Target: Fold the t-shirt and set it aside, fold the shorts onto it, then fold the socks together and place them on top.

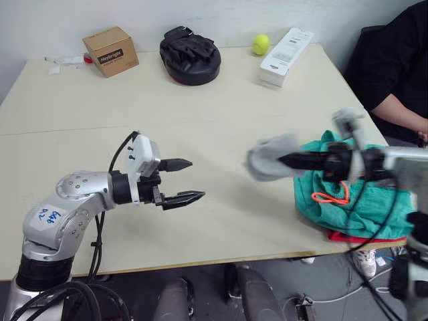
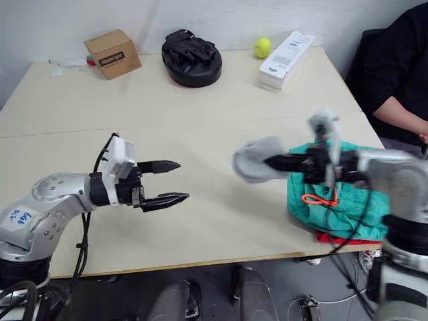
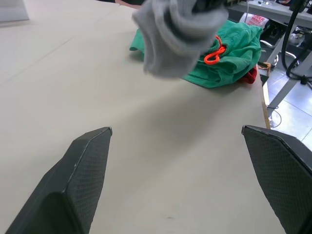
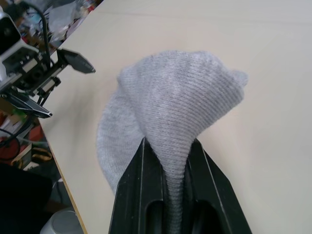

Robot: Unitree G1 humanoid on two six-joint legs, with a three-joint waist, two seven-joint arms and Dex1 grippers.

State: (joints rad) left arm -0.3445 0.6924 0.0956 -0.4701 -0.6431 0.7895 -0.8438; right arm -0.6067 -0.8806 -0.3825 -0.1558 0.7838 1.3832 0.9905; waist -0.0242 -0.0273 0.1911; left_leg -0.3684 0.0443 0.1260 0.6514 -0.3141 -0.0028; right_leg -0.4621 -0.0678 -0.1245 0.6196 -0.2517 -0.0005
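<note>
Right wrist view shows the right end effector (image 4: pixel 168 151) pinching only a narrow fold of the grey socks (image 4: pixel 175 107), so they could slip free short of the teal-green shorts (image 1: pixel 364 200), while the left end effector (image 1: pixel 184 180) hangs wide open and empty.

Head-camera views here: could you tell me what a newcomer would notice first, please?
The right hand holds the grey socks in the air, pinched between its fingers, just beside the teal-green shorts piled on the red t-shirt at the table's right front edge. Facing it, the left hand hangs open above bare tabletop.
</note>
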